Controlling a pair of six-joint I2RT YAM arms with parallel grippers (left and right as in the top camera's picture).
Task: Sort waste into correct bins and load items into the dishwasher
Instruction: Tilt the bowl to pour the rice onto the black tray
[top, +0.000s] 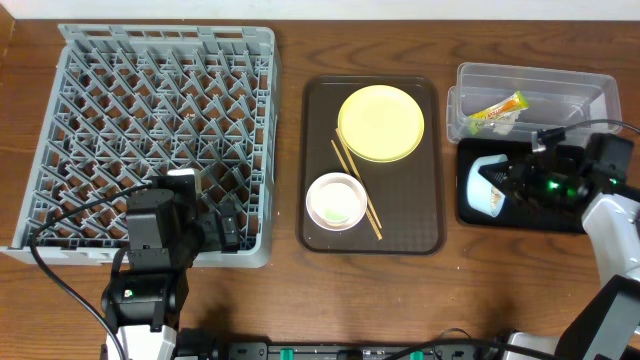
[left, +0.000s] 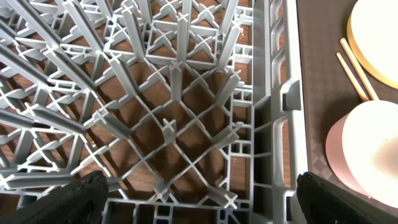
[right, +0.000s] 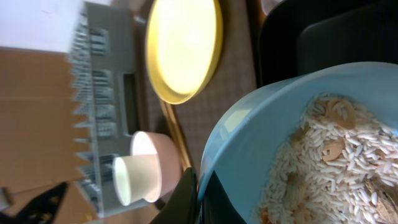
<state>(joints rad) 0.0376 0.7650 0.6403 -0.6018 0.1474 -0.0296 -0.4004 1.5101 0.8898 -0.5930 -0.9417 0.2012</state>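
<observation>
My right gripper (top: 515, 180) is shut on the rim of the light blue bowl (top: 488, 185), held tilted over the black tray (top: 520, 215). Rice-like scraps (right: 336, 155) lie inside the bowl (right: 261, 137), and my right gripper (right: 198, 193) pinches its edge. The yellow-green wrapper (top: 497, 110) lies in the clear tub (top: 535, 85). My left gripper (top: 215, 225) hangs open and empty over the near right corner of the grey dish rack (top: 150, 120), its fingers (left: 81, 199) wide apart above the grid (left: 180, 112). The yellow plate (top: 380, 122), pinkish-white bowl (top: 336, 200) and chopsticks (top: 355, 185) rest on the brown tray.
The dark brown serving tray (top: 320, 230) lies between the rack and the two bins. In the right wrist view a small white cup (right: 130, 180) shows against the pinkish bowl (right: 152, 168). Bare wooden table runs along the front edge. Cables trail from both arms.
</observation>
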